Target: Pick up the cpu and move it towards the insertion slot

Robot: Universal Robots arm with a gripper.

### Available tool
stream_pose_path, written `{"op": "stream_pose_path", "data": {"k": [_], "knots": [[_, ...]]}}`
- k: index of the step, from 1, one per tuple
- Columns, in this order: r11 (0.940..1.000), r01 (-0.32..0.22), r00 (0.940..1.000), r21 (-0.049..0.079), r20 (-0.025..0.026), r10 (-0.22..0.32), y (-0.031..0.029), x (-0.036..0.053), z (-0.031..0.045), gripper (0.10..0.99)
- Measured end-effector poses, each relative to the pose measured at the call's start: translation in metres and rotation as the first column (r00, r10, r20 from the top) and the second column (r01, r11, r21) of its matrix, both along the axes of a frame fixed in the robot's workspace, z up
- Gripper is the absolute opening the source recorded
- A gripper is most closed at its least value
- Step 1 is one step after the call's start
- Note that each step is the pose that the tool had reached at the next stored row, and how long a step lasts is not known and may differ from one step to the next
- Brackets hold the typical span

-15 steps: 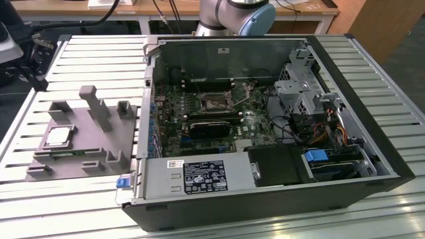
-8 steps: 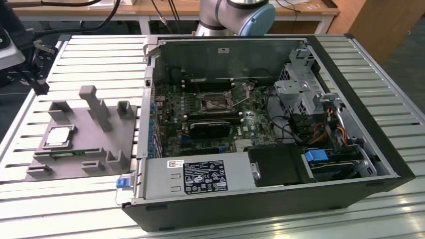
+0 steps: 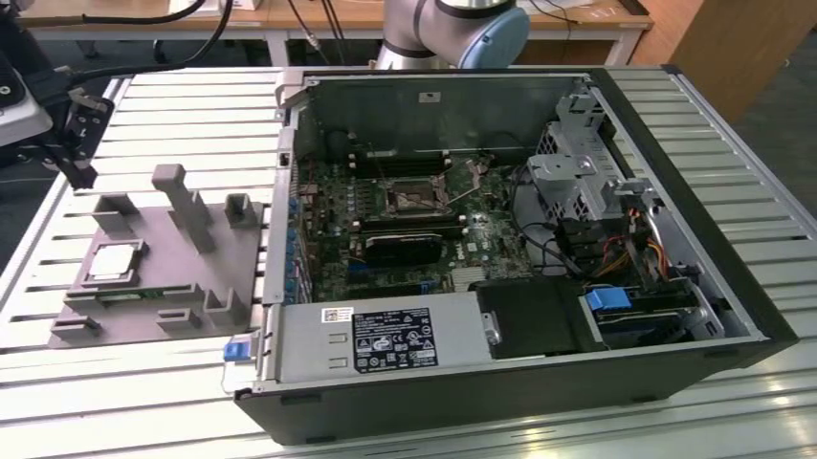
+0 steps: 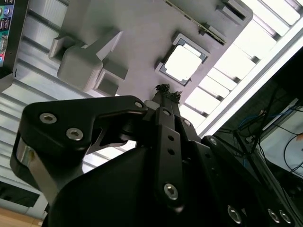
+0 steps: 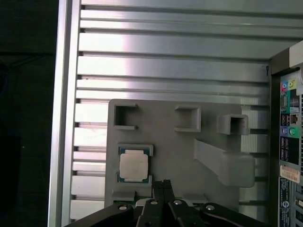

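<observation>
Going across the exterior view from its left: the slatted aluminium table [image 3: 153, 115] carries a grey plastic tray [image 3: 179, 277] with a few upright posts. The cpu [image 3: 113, 260] lies flat in a shallow pocket on the side of that tray farthest from the PC, silvery top up. It hasn't been picked up.

Just beside the tray, on the exterior view's right, is the open PC case [image 3: 715, 287], lying on its side with the motherboard [image 3: 370, 220] exposed. The insertion slot [image 3: 415, 198] is the small dark square with the shiny bracket, around the middle of the board. So the chip and the socket are well apart, with the case wall between them. A silver power supply [image 3: 383, 339] lies along the near edge of the case, the metal drive cage [image 3: 575, 177] with its cable bundle is further right, and the robot arm's base [image 3: 453, 29] is behind the case.

Now the claw. In the first wrist view the gripper [image 5: 162, 183] has its black fingertips pressed together with nothing between them. It hangs over the tray [image 5: 170, 151] with the cpu [image 5: 134, 166] well below the tips. The second wrist view shows the same: gripper [image 4: 165, 91] pinched together and empty, the cpu [image 4: 182, 63] bright in its pocket well below the tips, with a gap between them.
</observation>
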State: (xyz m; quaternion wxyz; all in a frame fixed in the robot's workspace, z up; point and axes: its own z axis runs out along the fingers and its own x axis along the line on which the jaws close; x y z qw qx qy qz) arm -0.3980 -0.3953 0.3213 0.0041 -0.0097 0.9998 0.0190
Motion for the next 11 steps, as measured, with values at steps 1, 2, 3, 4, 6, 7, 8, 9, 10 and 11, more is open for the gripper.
{"op": "stream_pose_path", "data": {"k": [1,2,3,4,6,7,8,9,10,11], "knots": [[1.0000,0.000,1.0000,0.000,0.0000,0.000,0.0000,-0.0002,-0.0011,0.102],[1.0000,0.000,1.0000,0.000,0.0000,0.000,0.0000,-0.0004,-0.0022,0.102],[1.0000,0.000,1.0000,0.000,0.0000,0.000,0.0000,-0.0007,-0.0033,0.102],[1.0000,0.000,1.0000,0.000,0.0000,0.000,0.0000,-0.0010,-0.0045,0.102],[1.0000,0.000,1.0000,0.000,0.0001,0.000,0.0000,-0.0015,-0.0072,0.102],[1.0000,0.000,1.0000,0.000,0.0000,0.000,0.0000,-0.0018,-0.0082,0.102],[1.0000,0.000,1.0000,0.000,0.0001,0.000,0.0000,-0.0021,-0.0092,0.102],[1.0000,0.000,1.0000,0.000,0.0000,0.000,0.0000,-0.0025,-0.0103,0.102],[1.0000,0.000,1.0000,0.000,0.0001,0.000,0.0000,-0.0029,-0.0115,0.102],[1.0000,0.000,1.0000,0.000,0.0002,0.000,0.0000,-0.0036,-0.0127,0.102]]}}
